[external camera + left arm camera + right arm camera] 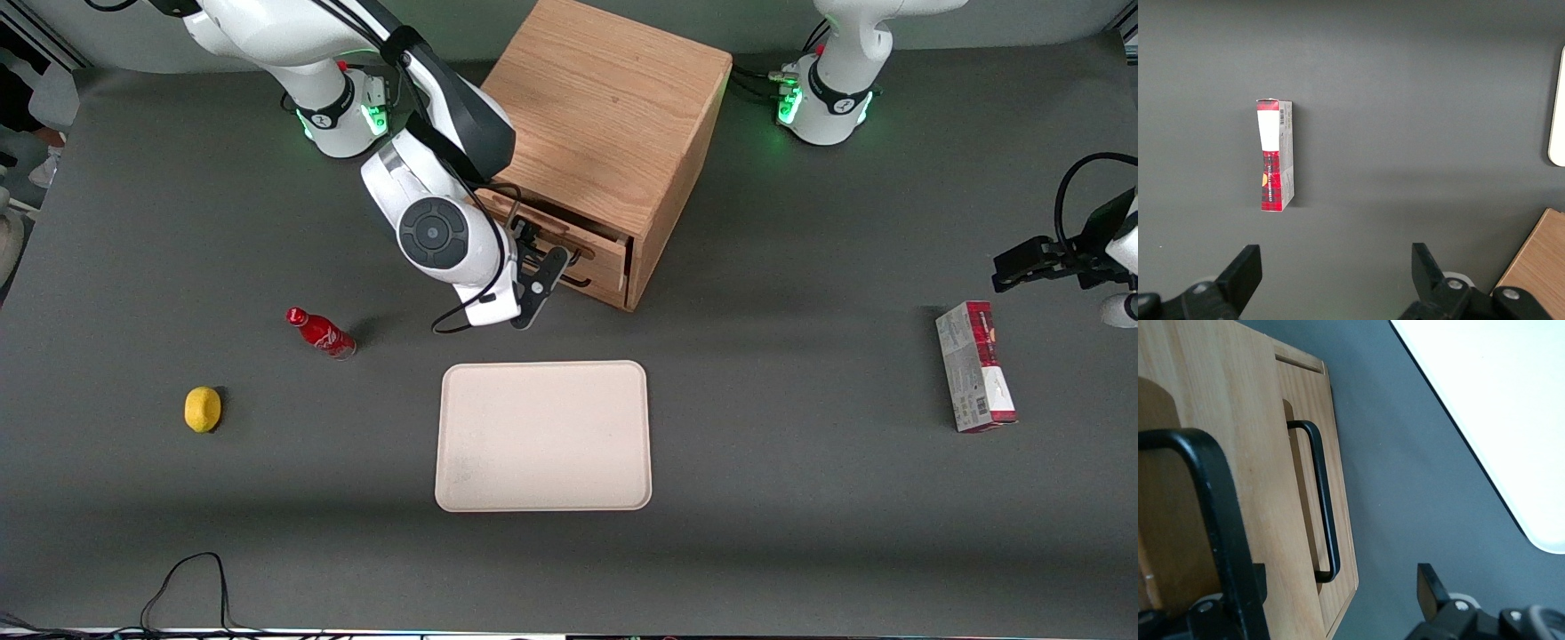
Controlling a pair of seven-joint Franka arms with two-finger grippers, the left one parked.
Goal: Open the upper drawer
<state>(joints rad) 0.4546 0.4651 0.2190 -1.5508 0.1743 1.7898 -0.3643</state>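
Pincer (pixel 544 283) sits at the upper drawer (pixel 569 238) front, fingers spread wide, one finger against its black handle (pixel 1211 513); drawer stands slightly out.

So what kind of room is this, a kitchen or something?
Probably a robot lab, not a kitchen. A robot arm's end effector is at the upper drawer of a wooden cabinet, on a gray table with a few test things: a tray, a lemon, a red bottle.
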